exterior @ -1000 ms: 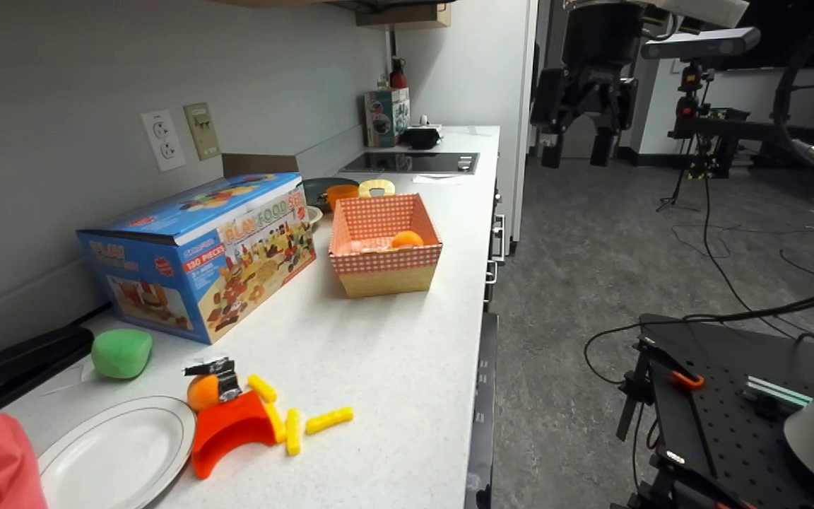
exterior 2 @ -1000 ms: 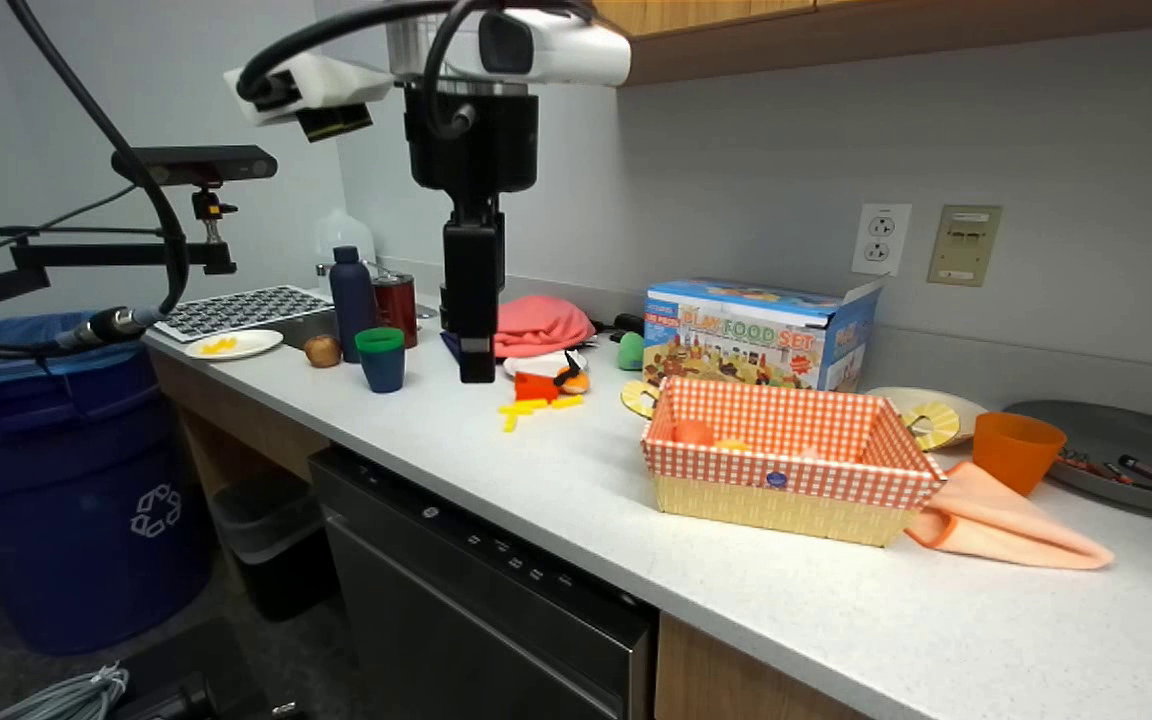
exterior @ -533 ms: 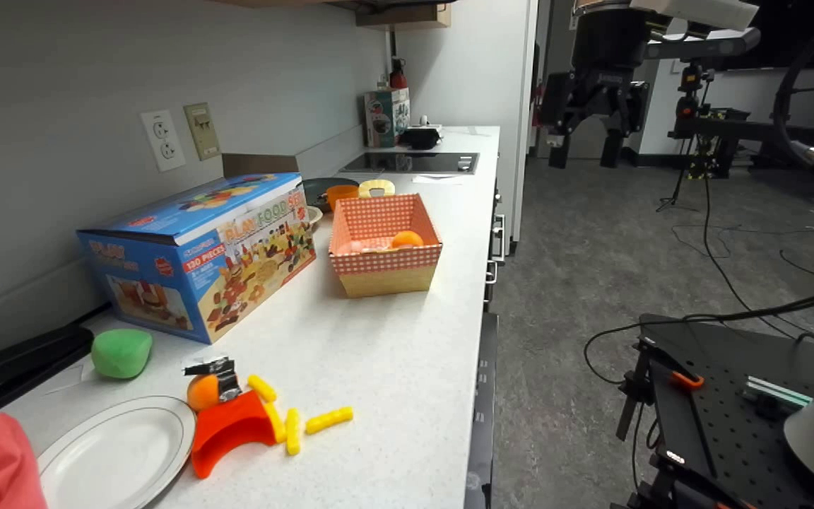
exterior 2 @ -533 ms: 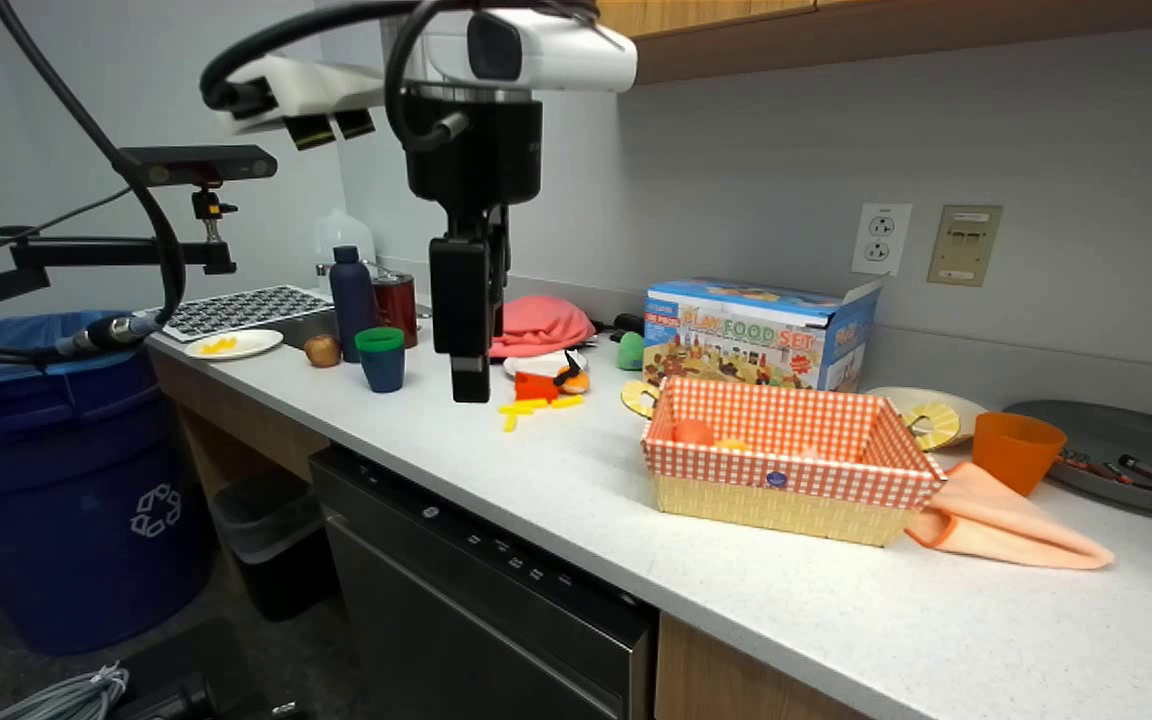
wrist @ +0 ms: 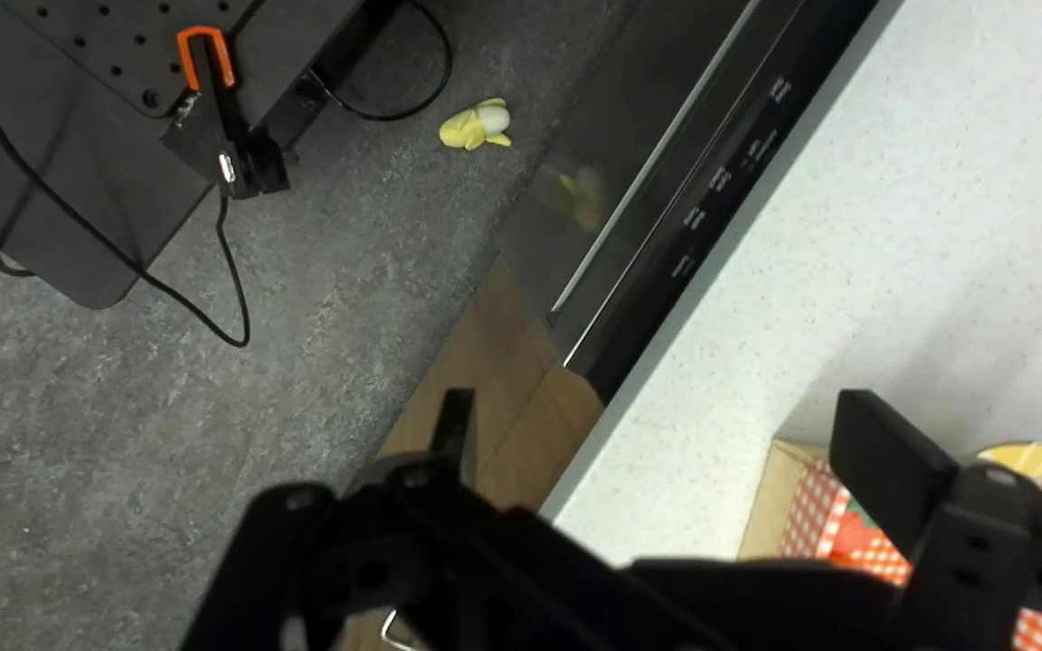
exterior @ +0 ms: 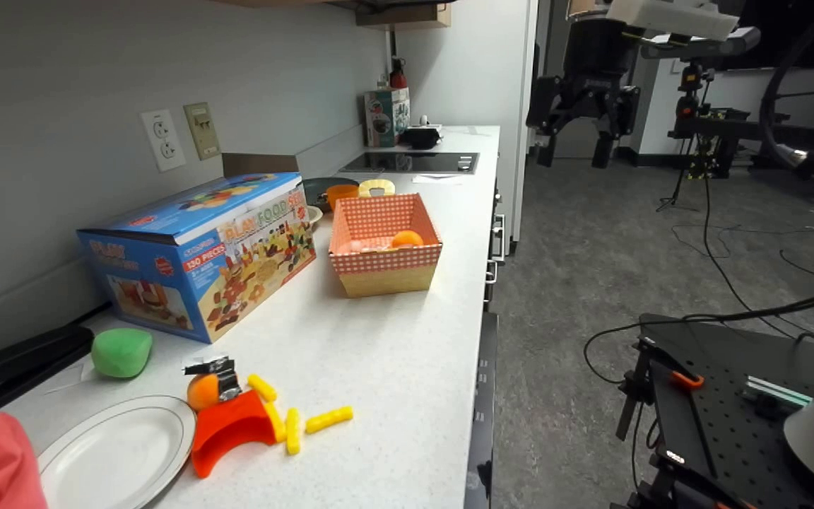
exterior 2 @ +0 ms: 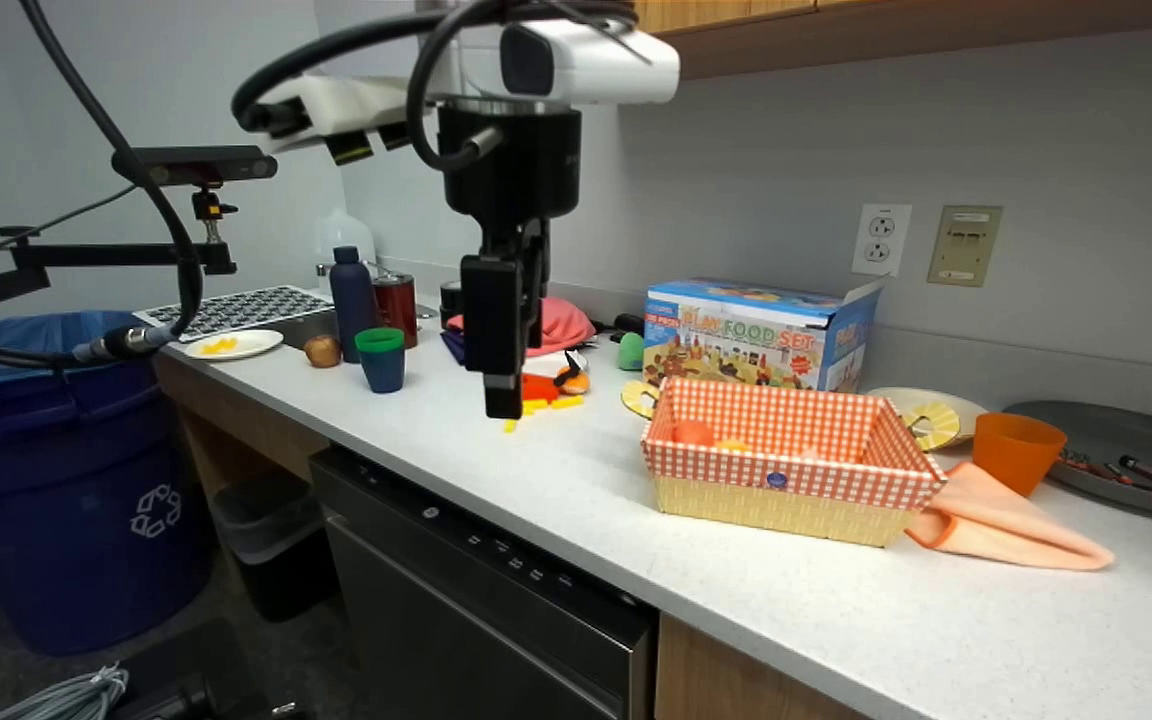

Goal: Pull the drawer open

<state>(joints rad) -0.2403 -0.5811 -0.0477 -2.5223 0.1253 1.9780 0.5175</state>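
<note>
Up high by the front edge of the counter (exterior: 400, 396): matte black gripper (exterior: 574, 154), blocky and jointed, pointing down with its two fingers spread well apart.
Drawer: under the counter, though I cannot single out its front for certain; a wood-grained cabinet front (exterior 2: 716, 685) stands just right of the dishwasher (exterior 2: 426, 640) in an exterior view, and a thin bent-metal handle (wrist: 385, 630) shows beside the wood in the wrist view.
Counter: white top, finely speckled, with a straight edge.
Dishwasher: dark smooth metal, dull sheen, small pale lettering along the upper strip.
Basket (exterior 2: 736, 500): rectangular and flared, pale woven lower walls, red-and-white checks inside and over the rim; a round orange piece (exterior: 407, 239) lies in it.
Toy box (exterior: 251, 261): printed cardboard, blue top, lettered "PLAY FOOD SET", left of the basket in an exterior view.
Plate (exterior: 114, 452): round, white, glossy, thin dark line near the rim; near left in an exterior view.
Fry carton (exterior: 227, 417): red, smooth, curved, just right of the plate; ridged yellow sticks (exterior: 329, 420) lie to its right.
Cup (exterior 2: 1016, 450): smooth orange, tapering, to the right, beside a creased peach cloth (exterior 2: 1026, 530).
Floor (wrist: 331, 253): mottled grey; a half-peeled toy banana (wrist: 476, 124) lies on it near the dishwasher.
</note>
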